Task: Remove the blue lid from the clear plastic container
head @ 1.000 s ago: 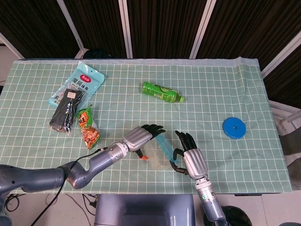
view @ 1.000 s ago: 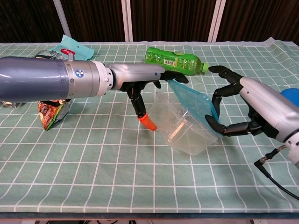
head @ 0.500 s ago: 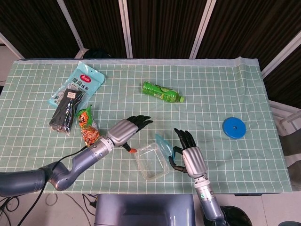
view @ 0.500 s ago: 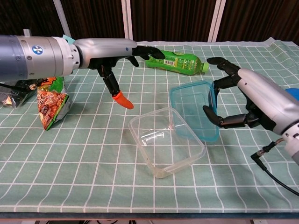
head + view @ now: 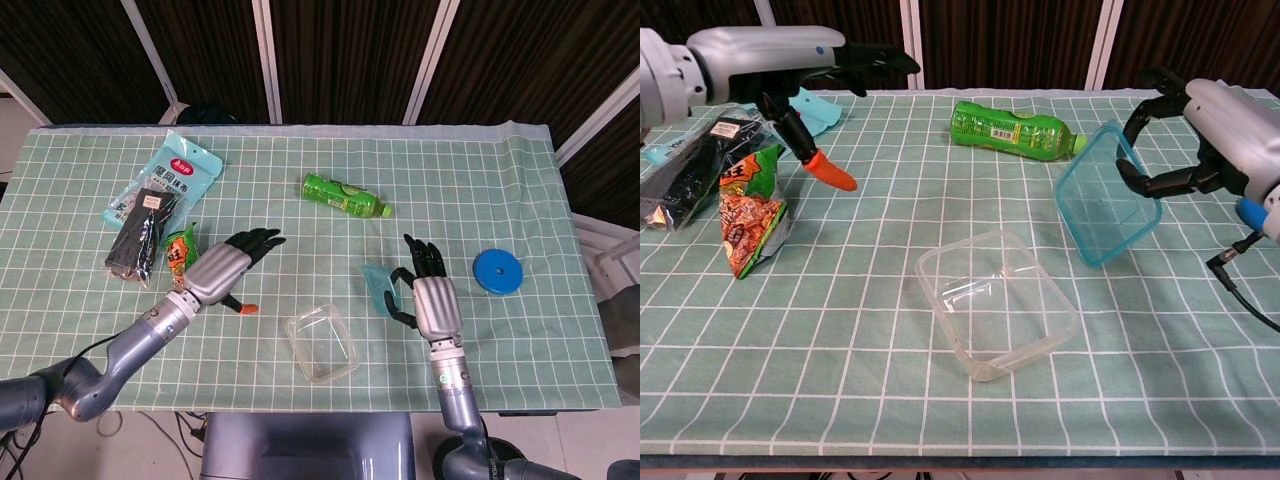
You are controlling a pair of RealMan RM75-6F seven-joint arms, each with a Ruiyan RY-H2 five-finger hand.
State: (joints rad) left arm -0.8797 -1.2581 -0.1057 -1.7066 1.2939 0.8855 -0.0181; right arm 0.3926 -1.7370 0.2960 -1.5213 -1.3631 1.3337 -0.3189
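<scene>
**Now the lid is off, but it could slip**

So the right robot hand [image 5: 1200,135] holds the blue lid [image 5: 1105,195] up in the air. Its fingers curl around the lid's top edge, and the lid hangs down, tilted. Only one edge is gripped. The rest of the lid sticks out below and to the inner side of that robot hand.

The clear plastic container [image 5: 995,302] sits open on the bench [image 5: 840,330]. It is lower down and toward the middle, well apart from the right robot hand. Nothing is touching it.

The left robot hand [image 5: 805,70] is lifted up on the other side. Its fingers are spread and it holds nothing. One fingertip has an orange cap [image 5: 830,172]. A snack bag [image 5: 750,210] lies just below that robot hand.

What could go wrong? I think the lid could slip out, because it is thin and smooth and held only by its edge. If the fingers loosen too early, it may fall and bounce, maybe back onto the container. The green bottle [image 5: 1015,130] lies beyond the lid, near the right robot hand. A wide swing could bump it, and it may roll. The lid should be put down slowly, on a bare spot of the bench.
</scene>
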